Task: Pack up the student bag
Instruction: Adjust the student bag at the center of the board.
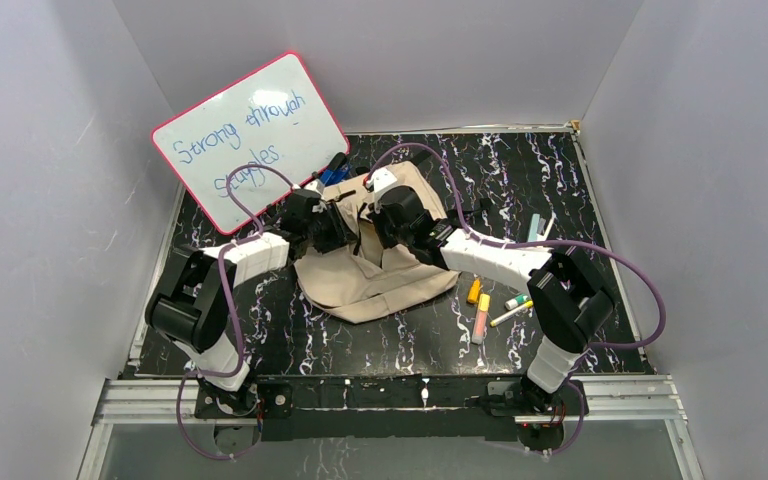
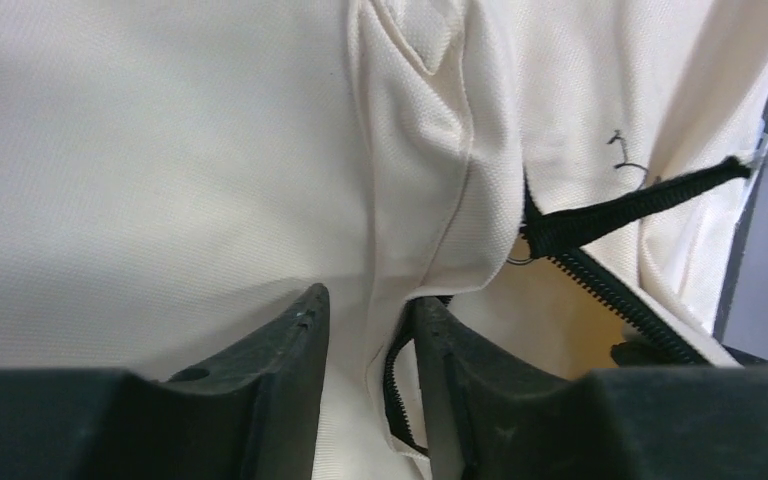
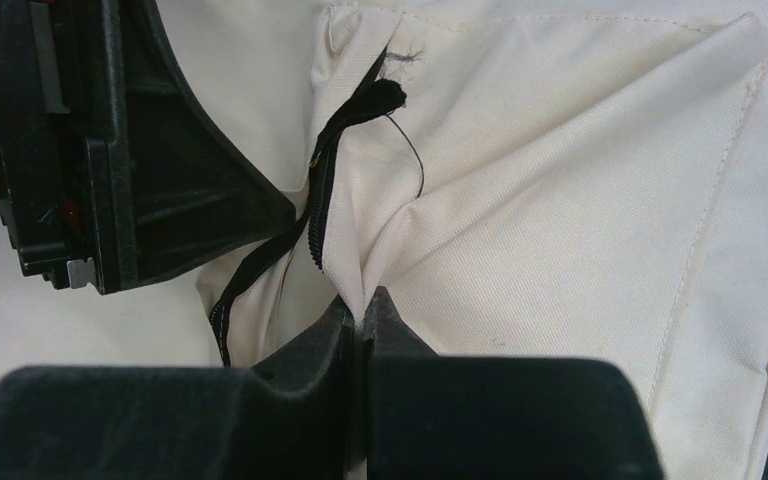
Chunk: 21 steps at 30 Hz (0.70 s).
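Observation:
The student bag (image 1: 380, 282), a beige fabric backpack, lies in the middle of the black marbled table, and both arms meet over its upper part. My left gripper (image 2: 368, 305) is open. Its fingers straddle the bag's zipper edge (image 2: 392, 380) without pinching it. A black zipper (image 2: 610, 290) and its pull strap (image 2: 650, 203) run to the right of it. My right gripper (image 3: 363, 310) is shut on a raised fold of the bag's cloth (image 3: 370, 270), just beside the zipper opening (image 3: 315, 215). In the right wrist view the left gripper's finger (image 3: 170, 190) shows at the left.
A pink-framed whiteboard (image 1: 250, 140) leans against the back left wall. Right of the bag lie an orange highlighter (image 1: 473, 290), a yellow-capped marker (image 1: 480, 318), a white pen (image 1: 511, 315) and a teal stick (image 1: 535, 228). Blue and black items (image 1: 332, 170) sit behind the bag.

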{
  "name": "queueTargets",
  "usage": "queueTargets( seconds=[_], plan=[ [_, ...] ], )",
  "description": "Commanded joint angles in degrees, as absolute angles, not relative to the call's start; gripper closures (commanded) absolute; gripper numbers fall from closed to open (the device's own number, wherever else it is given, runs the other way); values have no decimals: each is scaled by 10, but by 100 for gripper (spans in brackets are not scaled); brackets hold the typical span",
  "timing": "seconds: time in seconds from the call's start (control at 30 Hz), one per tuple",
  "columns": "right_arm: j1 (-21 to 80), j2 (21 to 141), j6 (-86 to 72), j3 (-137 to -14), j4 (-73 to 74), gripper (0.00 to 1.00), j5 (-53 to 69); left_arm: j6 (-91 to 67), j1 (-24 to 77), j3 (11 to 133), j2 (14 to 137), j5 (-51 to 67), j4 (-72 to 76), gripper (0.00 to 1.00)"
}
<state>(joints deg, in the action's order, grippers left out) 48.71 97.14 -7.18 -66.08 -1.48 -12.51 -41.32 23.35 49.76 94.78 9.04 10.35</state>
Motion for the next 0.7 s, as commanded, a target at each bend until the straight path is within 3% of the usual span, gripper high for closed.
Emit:
queueTargets(
  seconds=[0.0, 0.1, 0.13, 0.2, 0.3, 0.4, 0.67],
  plan=[
    [495, 954, -87, -667, -47, 95, -75, -398, 227, 523, 945, 93, 115, 73],
    [493, 955, -87, -672, -43, 92, -75, -397, 227, 510, 932, 90, 111, 97],
    [493, 956, -87, -674, -41, 90, -76, -396, 227, 501, 925, 87, 109, 100],
    [490, 957, -87, -678, -38, 85, -75, -396, 228, 485, 906, 80, 107, 100],
    [485, 959, -88, -685, -32, 64, -64, -397, 227, 463, 877, 69, 108, 100],
    [482, 957, -95, -696, -25, 52, -50, -401, 227, 449, 866, 65, 109, 100],
    [468, 958, -154, -743, -31, 38, -23, -412, 227, 434, 872, 71, 123, 100]
  ],
)
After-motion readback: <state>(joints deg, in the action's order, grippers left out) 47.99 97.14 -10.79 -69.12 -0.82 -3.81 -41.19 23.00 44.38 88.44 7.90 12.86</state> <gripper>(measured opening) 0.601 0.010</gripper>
